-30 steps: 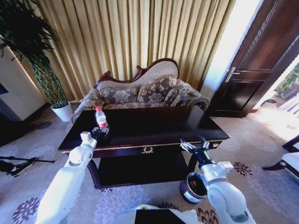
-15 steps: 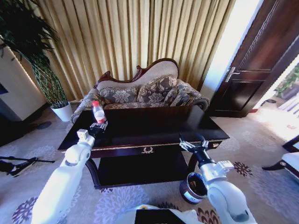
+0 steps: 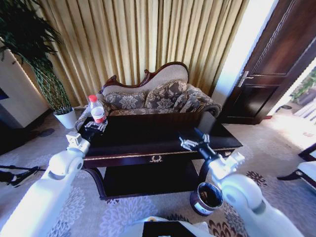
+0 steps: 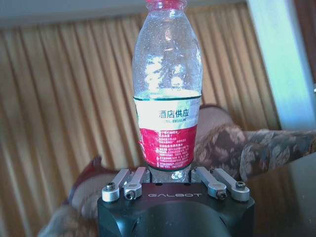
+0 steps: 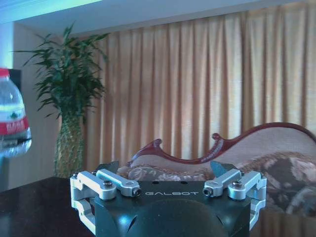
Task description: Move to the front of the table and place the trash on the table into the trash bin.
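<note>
Now bottle (image 3: pixel 97 111) in left hand (image 3: pixel 94 129), over table (image 3: pixel 163 132) left edge.

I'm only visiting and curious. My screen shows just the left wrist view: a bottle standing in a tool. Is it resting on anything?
Observer: No. The left tool holds the bottle in the air above the left end of the table.
Operator: Where would trash go?
Observer: A trash bin stands on the carpet by the table's front right leg.
Operator: Is there another tool?
Observer: Yes. The right tool hovers open and empty over the table's right front.
</note>
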You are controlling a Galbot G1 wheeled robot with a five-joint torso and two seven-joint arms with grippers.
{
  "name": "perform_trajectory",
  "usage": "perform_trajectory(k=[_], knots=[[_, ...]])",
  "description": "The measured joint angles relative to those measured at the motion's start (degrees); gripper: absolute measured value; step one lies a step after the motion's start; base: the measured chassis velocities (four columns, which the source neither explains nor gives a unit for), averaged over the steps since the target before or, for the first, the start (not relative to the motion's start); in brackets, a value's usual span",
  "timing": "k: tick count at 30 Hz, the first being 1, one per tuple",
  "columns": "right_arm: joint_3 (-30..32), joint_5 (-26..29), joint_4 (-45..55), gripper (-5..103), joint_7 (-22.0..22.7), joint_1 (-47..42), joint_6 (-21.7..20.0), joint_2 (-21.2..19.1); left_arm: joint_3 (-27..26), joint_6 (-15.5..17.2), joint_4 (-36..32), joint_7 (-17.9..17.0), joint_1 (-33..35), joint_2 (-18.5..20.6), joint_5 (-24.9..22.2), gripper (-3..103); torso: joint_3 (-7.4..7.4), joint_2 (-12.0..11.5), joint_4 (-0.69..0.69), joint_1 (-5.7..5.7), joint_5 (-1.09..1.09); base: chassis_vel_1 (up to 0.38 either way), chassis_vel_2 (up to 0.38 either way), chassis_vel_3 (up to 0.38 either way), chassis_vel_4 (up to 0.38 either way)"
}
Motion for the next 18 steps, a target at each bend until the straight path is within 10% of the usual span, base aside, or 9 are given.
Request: perform_trajectory(k=[18], knots=[[-21.9,7.9,-13.4,100,1.4,31.3,0.6,1.0,18.6,-5.6,7.9,1.2,-18.5,14.2,-5.6,31,0.01,0.0,-0.01,0.01,-0.03,0.000,0.000,0.000,0.000]])
